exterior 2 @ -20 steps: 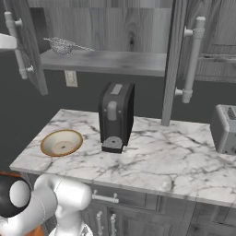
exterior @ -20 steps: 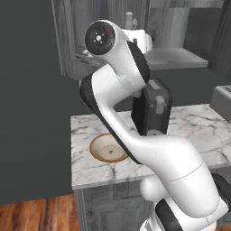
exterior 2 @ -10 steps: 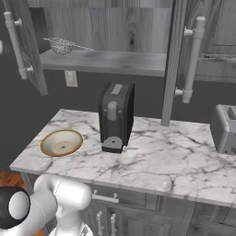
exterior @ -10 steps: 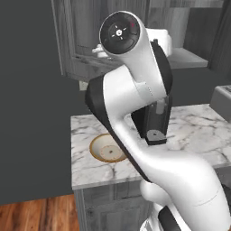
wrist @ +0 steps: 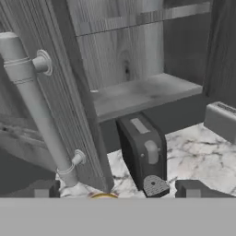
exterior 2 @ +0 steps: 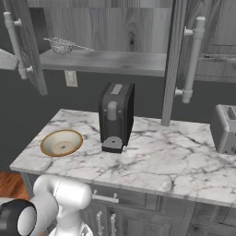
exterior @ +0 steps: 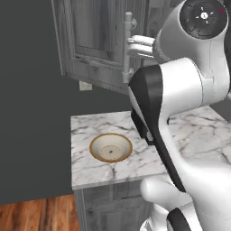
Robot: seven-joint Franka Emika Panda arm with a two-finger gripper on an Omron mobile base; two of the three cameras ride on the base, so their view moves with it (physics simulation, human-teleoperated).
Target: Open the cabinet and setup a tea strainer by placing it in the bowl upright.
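Observation:
The cabinet stands with both doors swung out. On its shelf, at the left end, lies the silvery mesh tea strainer. The cream bowl with its tan rim rests on the marble counter's left end, also seen as the bowl. My gripper is open with nothing between its fingertips. It hangs beside the left door's bar handle and faces the shelf. A sliver of the bowl's rim shows between the tips.
A black coffee machine stands mid-counter under the shelf. A toaster sits at the right. The right door with its handle juts out over the counter. My arm's elbow covers much of the left base view.
My arm's upper joints have swung to the right and upward in the left base view. The cabinet, strainer and bowl have stayed put, and the gripper has stayed open.

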